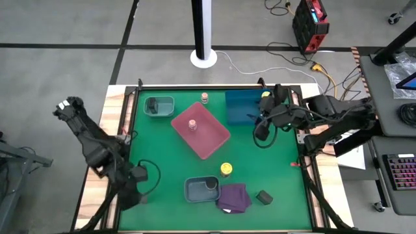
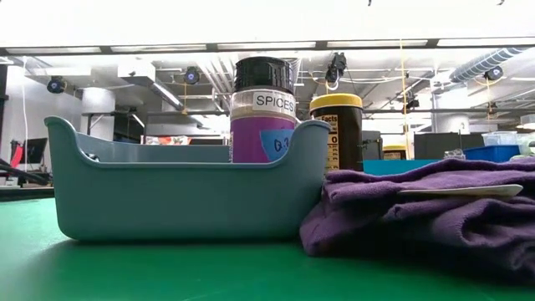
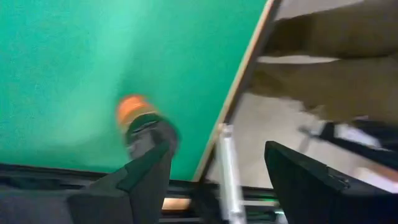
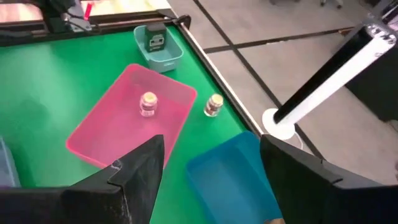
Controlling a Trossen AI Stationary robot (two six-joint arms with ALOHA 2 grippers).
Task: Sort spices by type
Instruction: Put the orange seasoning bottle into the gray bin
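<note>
In the high view a pale pink jar (image 1: 192,124) stands in the pink tray (image 1: 211,140), and a second pink jar (image 1: 205,97) stands on the mat beyond it. A dark jar (image 1: 155,106) sits in the teal tray. Another jar (image 2: 262,109), black-lidded with a purple label, stands in the grey-blue tray (image 1: 195,192). A yellow-lidded jar (image 1: 225,169) stands just beyond that tray, and a dark jar (image 1: 263,197) lies right of the purple cloth (image 1: 234,197). My right gripper (image 4: 211,186) hovers open over the blue tray (image 4: 233,177). My left gripper (image 3: 224,180) is open at the near left corner.
A raised frame edges the green mat (image 1: 162,153), with wooden table border outside it. A yellow spot (image 1: 265,95) shows by my right wrist at the blue tray's far right corner; I cannot tell what it is. There is bare mat left of the pink tray.
</note>
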